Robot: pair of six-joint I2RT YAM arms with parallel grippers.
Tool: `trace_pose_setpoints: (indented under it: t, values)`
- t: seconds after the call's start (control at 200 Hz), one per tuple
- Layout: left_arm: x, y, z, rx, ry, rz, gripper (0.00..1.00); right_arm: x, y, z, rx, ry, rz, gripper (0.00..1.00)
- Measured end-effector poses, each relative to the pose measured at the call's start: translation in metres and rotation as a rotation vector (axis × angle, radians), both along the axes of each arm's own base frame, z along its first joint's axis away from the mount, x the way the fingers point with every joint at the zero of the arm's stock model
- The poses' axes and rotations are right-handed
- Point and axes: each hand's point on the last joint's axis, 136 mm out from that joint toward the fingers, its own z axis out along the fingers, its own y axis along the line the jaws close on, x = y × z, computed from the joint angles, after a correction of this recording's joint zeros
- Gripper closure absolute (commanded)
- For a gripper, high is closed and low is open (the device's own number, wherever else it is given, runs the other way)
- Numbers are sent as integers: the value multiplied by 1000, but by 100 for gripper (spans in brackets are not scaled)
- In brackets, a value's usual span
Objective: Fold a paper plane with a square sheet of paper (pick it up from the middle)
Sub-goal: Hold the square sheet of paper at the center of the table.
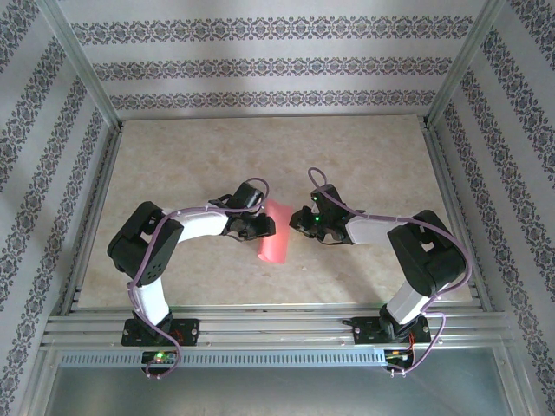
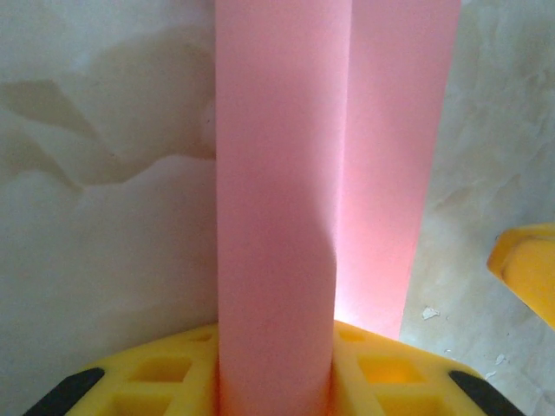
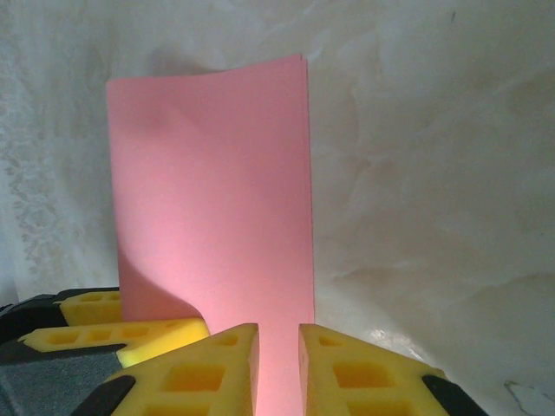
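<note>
Both arms bend inward, left pincer (image 1: 260, 227) facing right pincer (image 1: 299, 222).

The 2 arms have white link shells, black joints and purple cables looped alongside. Fingers (image 3: 217, 368) are yellow moulded plastic with square recesses, seemingly black-edged.

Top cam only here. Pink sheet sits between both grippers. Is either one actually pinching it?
Observer: Left wrist view: the sheet comes up from between the left gripper fingers and looks clamped.
Operator: Right?
Observer: The right gripper fingers stand almost together, with pink paper in the slit.
Operator: Flat or folded?
Observer: Folded. The right wrist view shows doubled edges at the sheet's top corner.
</note>
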Motion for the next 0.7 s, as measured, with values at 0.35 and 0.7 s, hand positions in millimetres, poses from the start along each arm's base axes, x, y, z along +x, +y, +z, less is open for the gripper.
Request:
trace_pose_setpoints:
  t: [0.35, 0.7]
  values:
    - [0, 0, -1, 3, 4, 1, 69, 2, 16, 6, 24, -10, 38, 93]
    - [0, 1, -1, 6, 7, 1, 69, -9, 23, -15, 12, 58, 59, 99]
